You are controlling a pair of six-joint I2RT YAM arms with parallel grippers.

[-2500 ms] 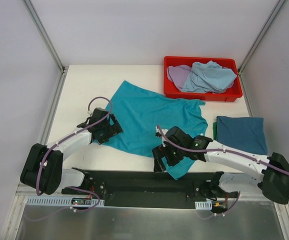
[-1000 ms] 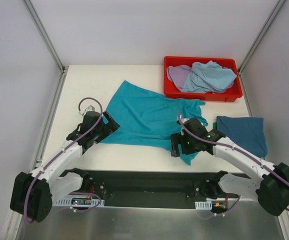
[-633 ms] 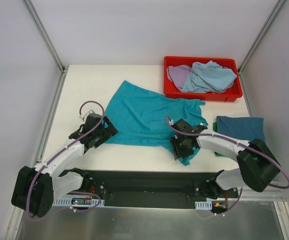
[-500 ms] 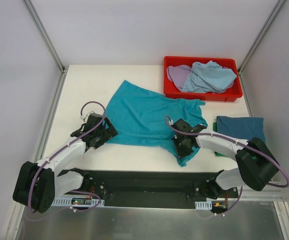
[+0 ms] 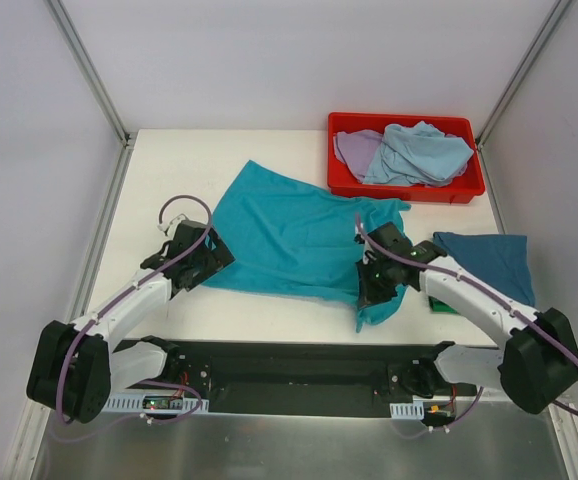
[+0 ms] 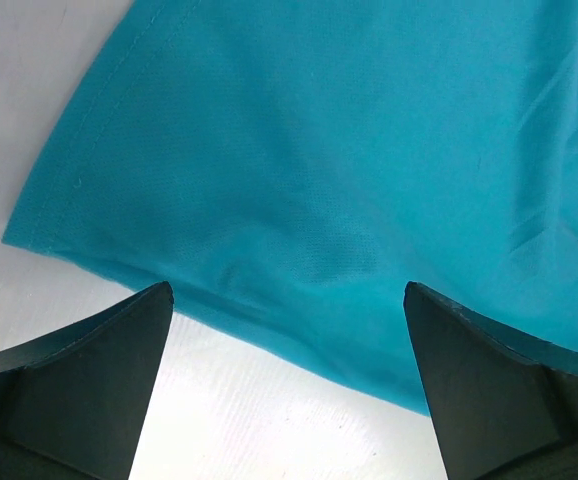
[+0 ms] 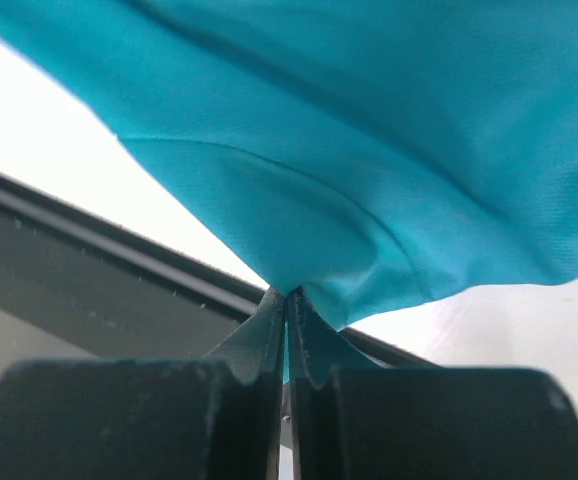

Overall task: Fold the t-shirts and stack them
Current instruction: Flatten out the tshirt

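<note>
Top view: the teal shirt [image 5: 289, 235] lies spread over the middle of the bench [image 5: 169, 170]. Its near right corner is bunched where the right hand [image 5: 374, 288] has hold of it. The left hand [image 5: 201, 262] sits at the near left corner of the same shirt, likely so that both corners can be carried over together in one fold. A pale blue shirt [image 5: 419, 150] and a lavender shirt [image 5: 352, 148] lie crumpled in the red tray [image 5: 406, 191], not yet folded. A dark blue shirt [image 5: 484, 265] lies folded at the right, apparently the start of the stack.

Left wrist view: the fingers [image 6: 79, 390] stand wide apart and hold nothing. The teal hem lies between and just beyond their tips.

Right wrist view: the fingers [image 7: 269, 335] are pressed together, clamped on a pucker of teal cloth that fans out from the pinch.
</note>
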